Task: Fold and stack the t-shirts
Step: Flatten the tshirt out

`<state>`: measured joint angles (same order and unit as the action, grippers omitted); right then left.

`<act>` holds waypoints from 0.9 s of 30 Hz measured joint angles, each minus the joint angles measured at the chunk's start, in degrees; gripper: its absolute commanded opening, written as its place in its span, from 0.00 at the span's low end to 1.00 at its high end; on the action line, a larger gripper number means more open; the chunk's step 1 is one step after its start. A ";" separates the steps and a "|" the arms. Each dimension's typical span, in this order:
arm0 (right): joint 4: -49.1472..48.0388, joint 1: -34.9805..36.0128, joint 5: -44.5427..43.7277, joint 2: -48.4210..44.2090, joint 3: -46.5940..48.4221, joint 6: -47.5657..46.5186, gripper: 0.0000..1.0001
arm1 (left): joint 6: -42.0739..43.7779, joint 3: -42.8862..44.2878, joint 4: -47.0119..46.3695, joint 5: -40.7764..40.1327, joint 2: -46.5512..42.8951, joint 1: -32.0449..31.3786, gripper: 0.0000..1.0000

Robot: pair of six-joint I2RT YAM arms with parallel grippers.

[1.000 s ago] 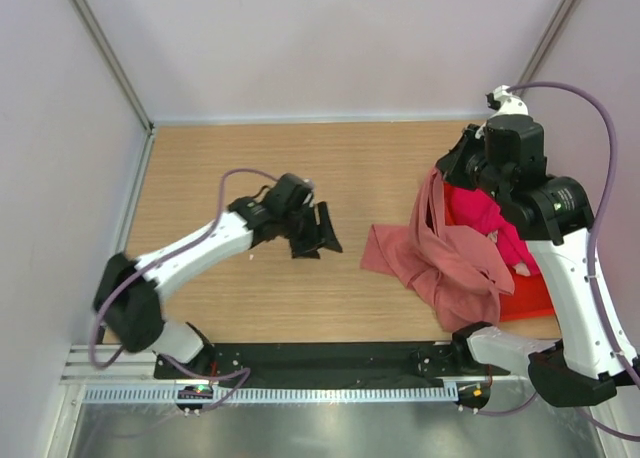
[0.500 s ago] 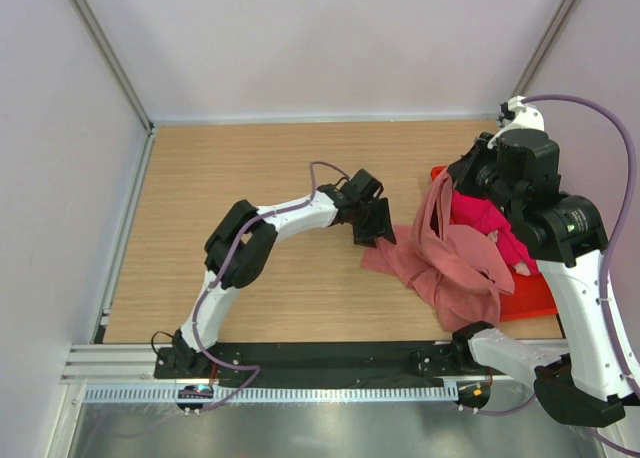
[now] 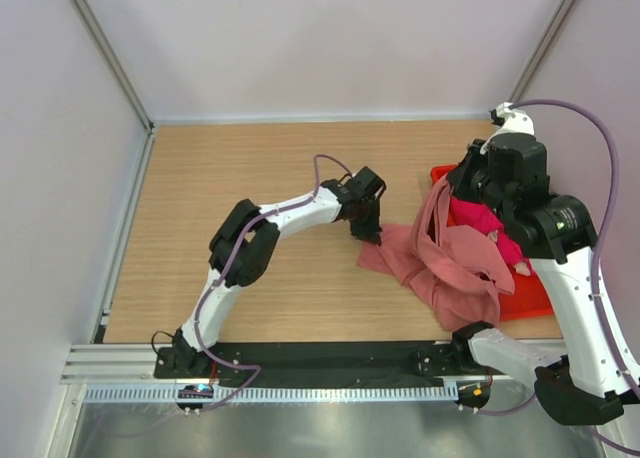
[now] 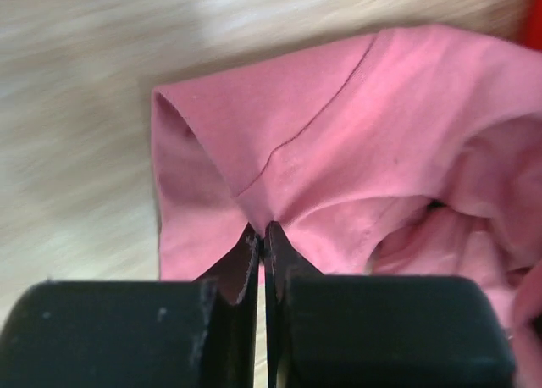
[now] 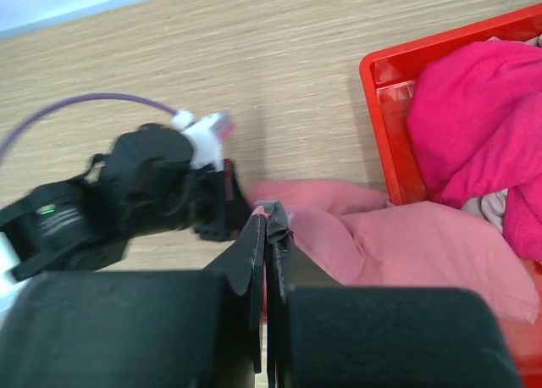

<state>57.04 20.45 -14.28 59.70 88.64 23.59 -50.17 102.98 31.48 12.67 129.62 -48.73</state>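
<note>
**Operator:** Report the position of the salmon t-shirt.

**Technician:** The salmon t-shirt (image 3: 450, 268) lies crumpled at the right side. Part of it is on the tabletop (image 3: 230, 168) and part is draped over the rim of the red bin (image 3: 528, 306). It is neither spread flat nor folded.

**Operator:** State of each pincer?

**Technician:** The left pincer (image 4: 261, 231) is closed and nips the shirt's left edge, low over the tabletop, close to a seam. The right pincer (image 5: 269, 212) is closed on a pinch of the same shirt and holds one strip raised near the bin's edge.

**Operator:** And the other t-shirts?

**Technician:** The magenta t-shirt (image 3: 478, 216) sits bunched inside the bin. A scrap of pale cloth (image 5: 498, 205) shows beside it, too little to identify.

**Operator:** Progress?

**Technician:** Judged as an early stage: no fold is made and no stack is begun. What is left:
- draw the salmon t-shirt clear of the bin, spread it flat and fold it;
- repeat for each shirt in the bin;
- stack the folded shirts.
</note>
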 measured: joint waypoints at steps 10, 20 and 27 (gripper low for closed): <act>-0.63 0.02 6.54 0.35 -5.79 -0.74 0.01 | 10.27 -19.32 10.08 -18.93 -36.89 1.90 0.00; -1.68 2.43 19.12 -0.22 -11.65 0.42 0.01 | 9.31 -26.21 24.92 -41.07 -68.02 2.40 0.00; -1.66 2.71 19.76 -2.27 -11.61 2.10 0.01 | 5.44 -26.77 32.35 -51.49 -77.35 2.78 0.00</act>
<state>55.37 23.16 5.48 57.43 77.03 25.69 -44.73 76.20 63.83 -38.83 52.27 -45.95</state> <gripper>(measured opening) 0.034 0.007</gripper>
